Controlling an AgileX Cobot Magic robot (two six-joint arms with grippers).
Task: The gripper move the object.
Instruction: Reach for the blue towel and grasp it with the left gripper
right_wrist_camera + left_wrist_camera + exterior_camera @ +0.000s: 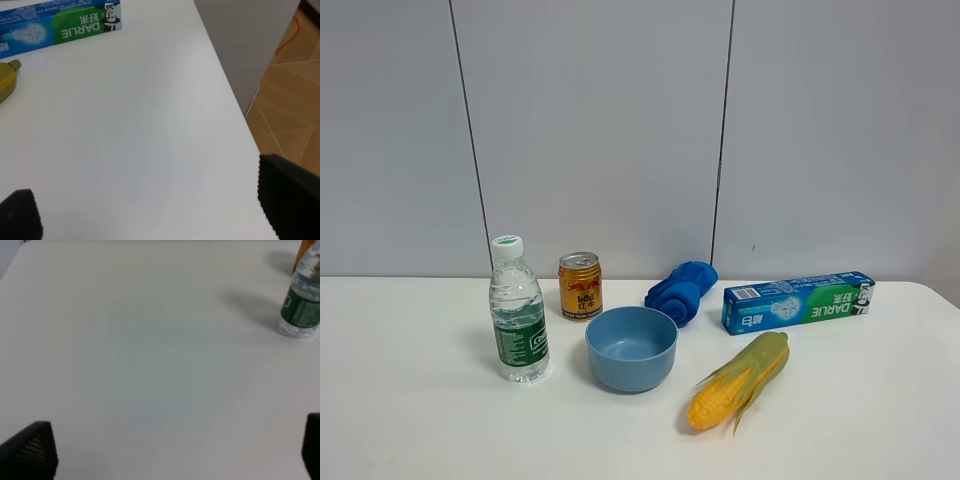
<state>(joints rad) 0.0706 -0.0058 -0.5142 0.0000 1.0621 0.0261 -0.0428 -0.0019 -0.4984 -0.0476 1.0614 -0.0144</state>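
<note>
On the white table (420, 420) stand a clear water bottle (518, 312) with a green label, a gold and red can (580, 286), a blue bowl (631, 347), a rolled blue cloth (682, 289), a green and blue toothpaste box (798, 301) and a corn cob (740, 380). Neither gripper shows in the exterior high view. My left gripper (170, 455) is open and empty over bare table, apart from the bottle (301, 302). My right gripper (152, 210) is open and empty near the table's right edge, apart from the toothpaste box (60, 22) and the corn tip (7, 80).
A grey panelled wall (620, 120) stands behind the table. The right wrist view shows the table's right edge (227, 95), with a grey panel and wooden floor (290, 95) beyond it.
</note>
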